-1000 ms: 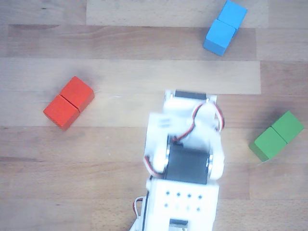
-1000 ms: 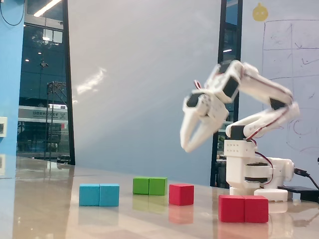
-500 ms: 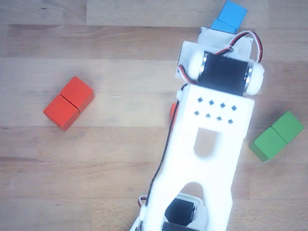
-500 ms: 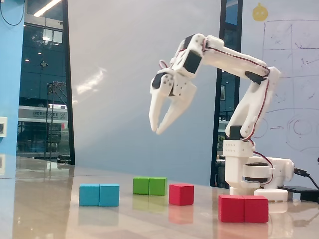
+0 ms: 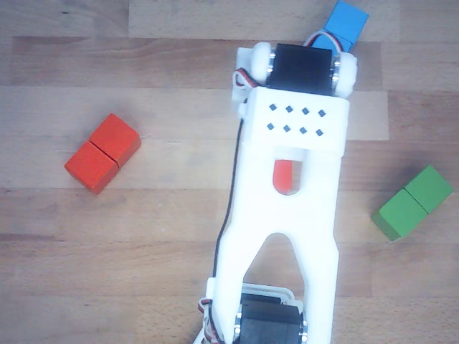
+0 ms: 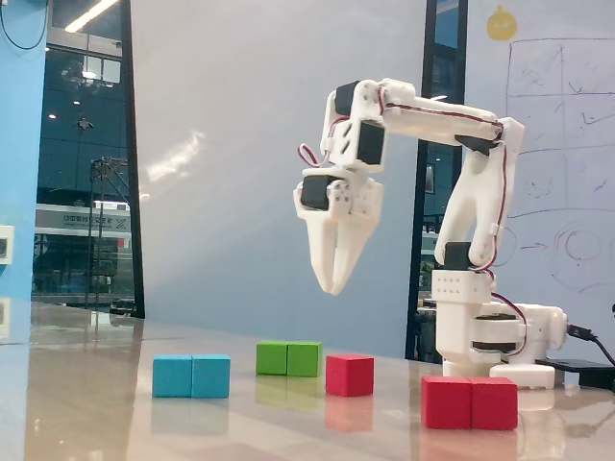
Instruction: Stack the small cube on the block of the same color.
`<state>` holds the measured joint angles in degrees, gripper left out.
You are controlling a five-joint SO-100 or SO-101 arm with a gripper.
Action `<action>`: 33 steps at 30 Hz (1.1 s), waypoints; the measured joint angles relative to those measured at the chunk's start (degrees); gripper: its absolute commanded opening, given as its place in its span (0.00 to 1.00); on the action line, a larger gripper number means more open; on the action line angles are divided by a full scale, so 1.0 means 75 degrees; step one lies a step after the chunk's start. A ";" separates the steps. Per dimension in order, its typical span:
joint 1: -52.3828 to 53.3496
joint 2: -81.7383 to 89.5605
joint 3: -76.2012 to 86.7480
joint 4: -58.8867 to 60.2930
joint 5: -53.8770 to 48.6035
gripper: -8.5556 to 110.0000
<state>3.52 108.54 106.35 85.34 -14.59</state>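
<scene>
Wooden table [image 5: 86,272] fills the other view; in the fixed view it is a glossy strip [image 6: 96,403] across the bottom of the frame. The white arm [image 5: 287,208] runs up the middle of the other view from the bottom edge to near the top; in the fixed view it rises from its base at right and reaches left, wrist bent down. The gripper [image 6: 334,281] hangs point-down in the centre of the fixed view, well above the table, holding nothing — its fingers look close together at the tips, though whether they are fully closed I cannot tell.

Red block [image 5: 102,153] lies flat at left-centre of the other view, set diagonally, seam across its middle; in the fixed view it is at lower right [image 6: 470,402], nearest the camera. Green double block [image 5: 412,203] sits at the right edge of the other view, and at centre-bottom of the fixed view [image 6: 288,358]. Blue double block [image 5: 347,21] is at top right of the other view, partly hidden by the arm; lower left of the fixed view [image 6: 191,376].

Small cube [image 6: 349,375] sits on the table at bottom centre of the fixed view, just right of the green one, below the gripper and apart from it. In the other view only a red sliver [image 5: 287,176] shows through a slot in the arm.
</scene>
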 measured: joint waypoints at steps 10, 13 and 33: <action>-0.0410 0.0012 0.1043 0.0000 0.0000 0.18; -0.0410 0.0012 0.1359 0.0000 -0.0035 0.20; -0.0410 -0.0059 0.1664 0.0000 -0.0059 0.37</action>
<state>0.44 108.11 118.83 85.34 -15.03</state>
